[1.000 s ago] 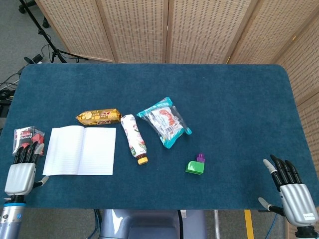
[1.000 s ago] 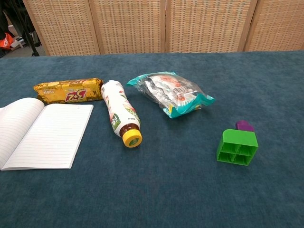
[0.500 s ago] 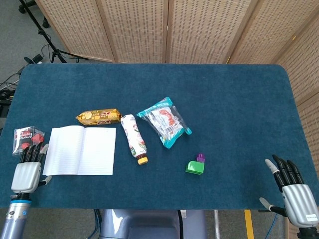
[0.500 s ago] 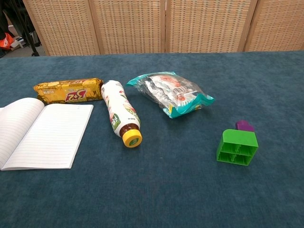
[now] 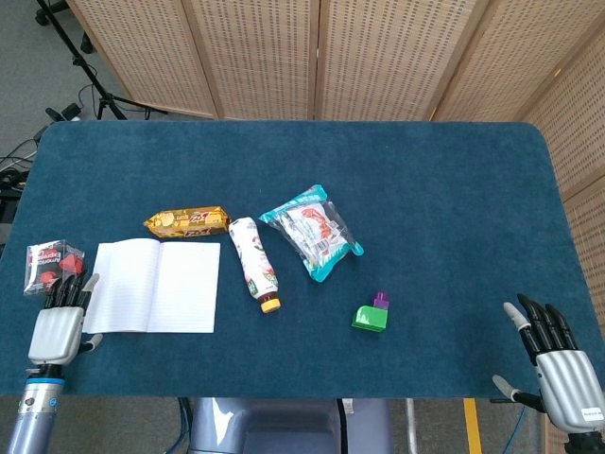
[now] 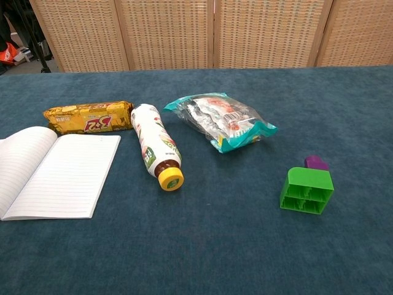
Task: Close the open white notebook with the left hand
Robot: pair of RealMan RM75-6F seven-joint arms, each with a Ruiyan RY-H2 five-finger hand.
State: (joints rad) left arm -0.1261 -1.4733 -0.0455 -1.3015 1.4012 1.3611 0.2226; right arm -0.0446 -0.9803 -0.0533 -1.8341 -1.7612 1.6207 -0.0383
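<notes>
The white notebook (image 5: 154,286) lies open and flat on the blue table, lined pages up; the chest view shows the notebook (image 6: 55,172) at the left edge. My left hand (image 5: 59,322) hovers at the table's near left corner, just left of the notebook's left page, fingers straight and apart, holding nothing. My right hand (image 5: 558,364) is off the near right corner, fingers spread and empty. Neither hand shows in the chest view.
A yellow biscuit pack (image 5: 187,221) lies just behind the notebook. A drink bottle (image 5: 254,263) lies to its right, then a snack bag (image 5: 312,232) and a green and purple block (image 5: 371,314). A small red and black packet (image 5: 49,262) lies beyond my left hand.
My left hand has sunk toward the table and shifted slightly right, uncovering the red and black packet. The right hand has hardly moved. The notebook has not moved.
</notes>
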